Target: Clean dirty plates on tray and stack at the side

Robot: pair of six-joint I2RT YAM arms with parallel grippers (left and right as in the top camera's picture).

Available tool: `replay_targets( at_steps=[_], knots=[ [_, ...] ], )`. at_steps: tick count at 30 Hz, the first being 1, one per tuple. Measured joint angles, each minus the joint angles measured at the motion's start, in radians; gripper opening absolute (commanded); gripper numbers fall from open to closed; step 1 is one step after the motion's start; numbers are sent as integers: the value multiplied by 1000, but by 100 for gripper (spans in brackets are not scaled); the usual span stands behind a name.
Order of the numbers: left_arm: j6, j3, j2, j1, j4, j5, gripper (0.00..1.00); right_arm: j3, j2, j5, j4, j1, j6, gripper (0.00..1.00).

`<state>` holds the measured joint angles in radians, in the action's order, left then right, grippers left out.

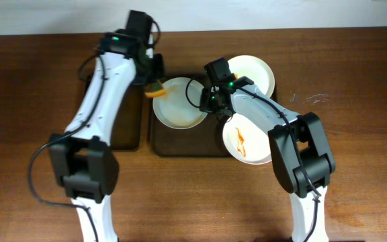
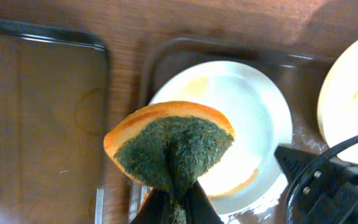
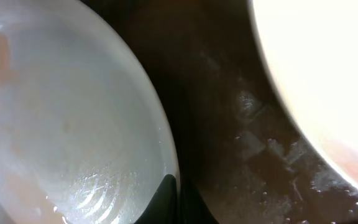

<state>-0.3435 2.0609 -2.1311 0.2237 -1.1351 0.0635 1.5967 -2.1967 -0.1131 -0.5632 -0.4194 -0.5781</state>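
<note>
I can read no words, numbers, brands or signs in any of my 3 views: none on the plates, the tray or the sponge.

The left gripper clamps a folded orange-and-green sponge over a smeared white plate on the tray.
</note>
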Motion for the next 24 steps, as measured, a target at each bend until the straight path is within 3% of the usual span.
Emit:
replay_targets(
  at_steps=[3,6,9,13,16,24],
  knots=[
    [57,0,81,-152,-21,41,0,0,24,-34,-10,6,85,4],
    [67,0,87,-271,-21,103,0,0,190,190,-64,-39,150,4],
    [68,0,87,-287,-24,122,0,0,285,450,-64,-135,172,4],
    [68,0,87,-285,-24,133,0,0,286,796,-72,-288,190,4],
    [68,0,87,-285,-24,135,0,0,286,926,-72,-327,202,4],
    [68,0,87,-323,24,136,0,-2,286,842,185,-389,308,4]
  ],
)
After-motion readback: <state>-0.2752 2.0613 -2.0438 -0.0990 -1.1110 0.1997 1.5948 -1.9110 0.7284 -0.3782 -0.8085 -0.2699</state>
